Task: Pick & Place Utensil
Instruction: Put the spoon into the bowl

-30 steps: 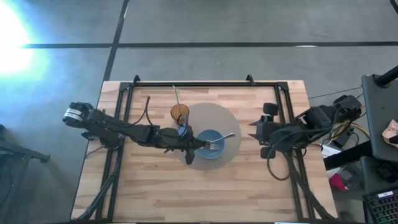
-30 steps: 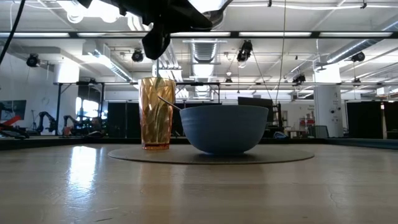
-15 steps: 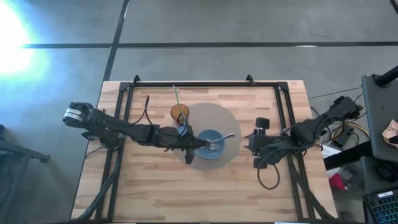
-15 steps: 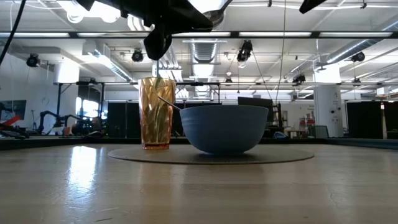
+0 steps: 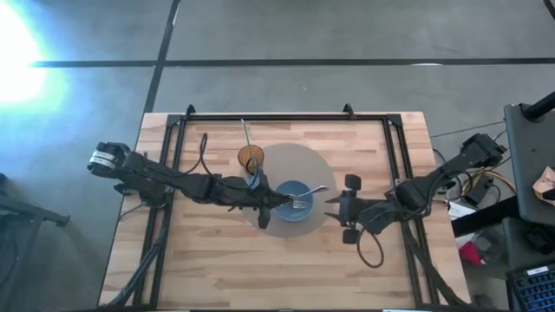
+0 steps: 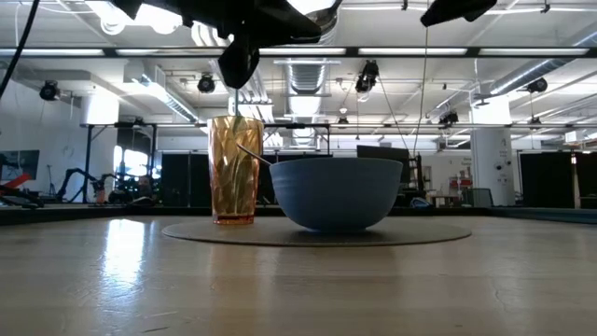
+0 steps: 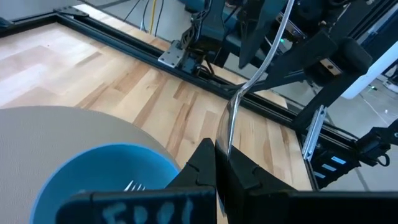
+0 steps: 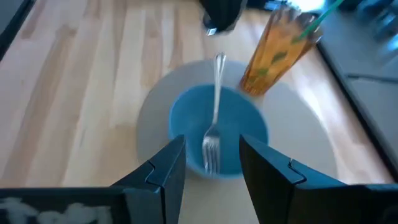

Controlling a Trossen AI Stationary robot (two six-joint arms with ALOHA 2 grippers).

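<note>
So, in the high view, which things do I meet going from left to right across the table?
Left claw over the mat's left side → amber cup → blue bowl with the fork → right claw, open, beside the grey mat.

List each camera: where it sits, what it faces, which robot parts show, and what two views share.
High: overhead, looking down on the table; both arms show.
Low: at tabletop height, facing the room; cup beside bowl, arm parts at the top.
Left wrist: past the shut left gripper holding a spoon.
Right wrist: past the open right gripper, toward the bowl.
Shared: the bowl shows in all four views.
</note>
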